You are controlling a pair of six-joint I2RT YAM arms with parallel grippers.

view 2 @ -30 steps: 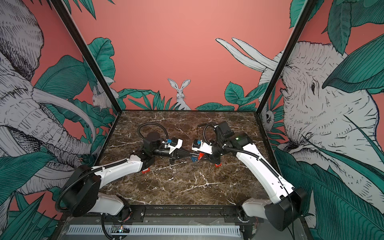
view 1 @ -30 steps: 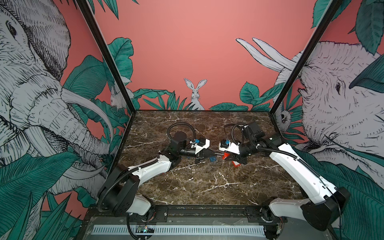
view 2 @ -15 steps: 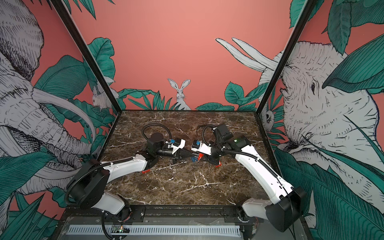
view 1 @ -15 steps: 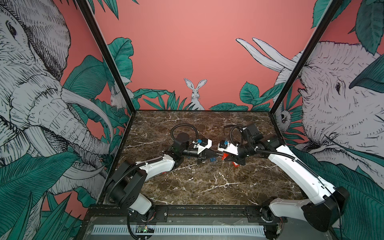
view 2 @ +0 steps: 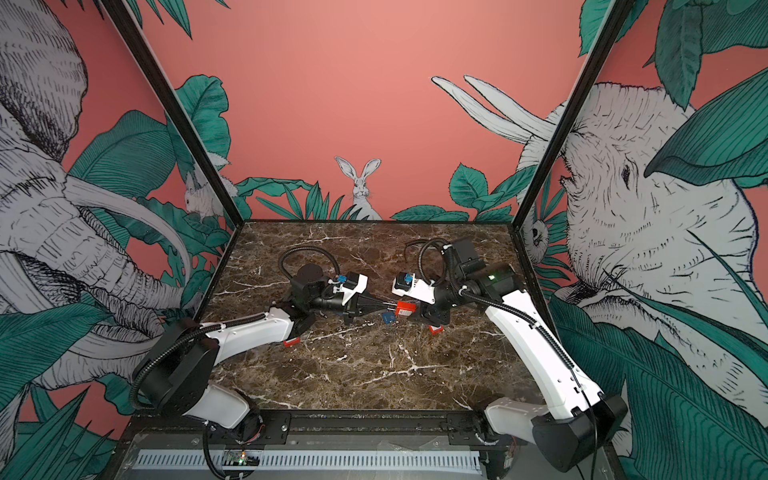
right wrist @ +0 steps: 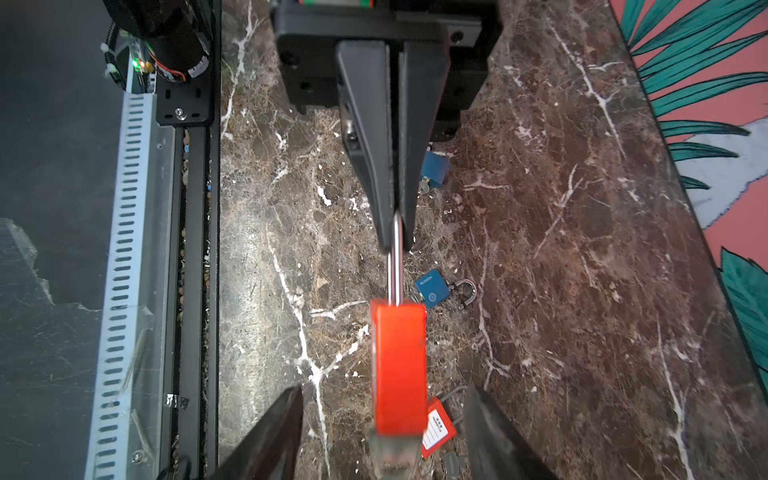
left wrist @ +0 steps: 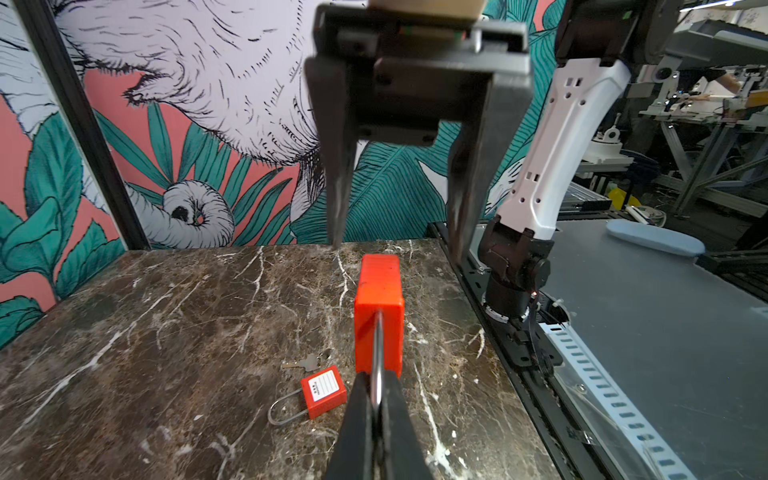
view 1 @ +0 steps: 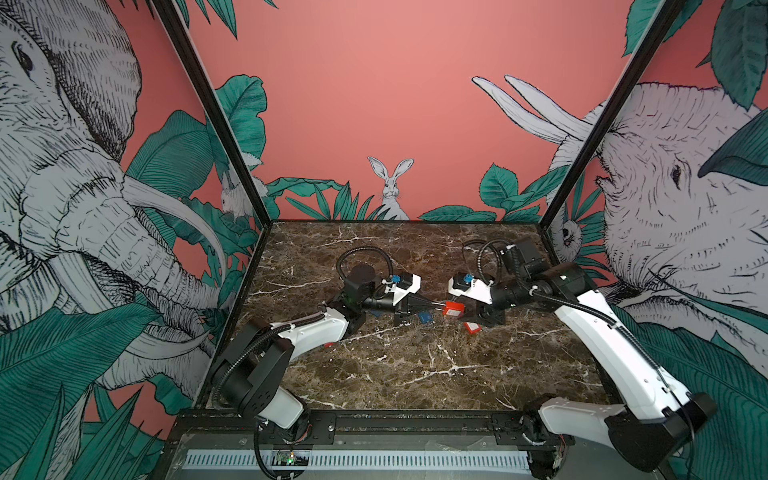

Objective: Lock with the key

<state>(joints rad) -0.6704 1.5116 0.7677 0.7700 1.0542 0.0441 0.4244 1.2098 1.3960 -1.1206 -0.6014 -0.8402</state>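
The right gripper (left wrist: 395,253) has just let go. A second ago its jaws were pinched narrow at the base of the lock; now they stand spread, with one finger (right wrist: 278,436) on each side of the red block-bodied padlock (right wrist: 399,361) and neither touching it. That padlock hangs level in the air over the middle of the dark veined marble table (view 1: 415,374). It is carried only by the left gripper (left wrist: 377,376), which is clamped tight on the steel shackle (right wrist: 395,274). I read the release as the end of a key turn, or a pause to regrip for another. Whether the shackle is seated and locked cannot be told.

Only the right wrist view shows the keyhole end. A grey blurred shape (right wrist: 392,453) sticks out there, probably the key left in the lock, though it is too smeared to be sure. The left wrist view cannot see that end, but it shows plainly the wide gap between the right gripper's fingers. Below, on the table, it also shows a small red padlock with a white label (left wrist: 324,392) and a loose silver key (left wrist: 305,365) just beside it. A small blue padlock (right wrist: 432,286) lies on the marble beneath the shackle; the left wrist view does not show it.
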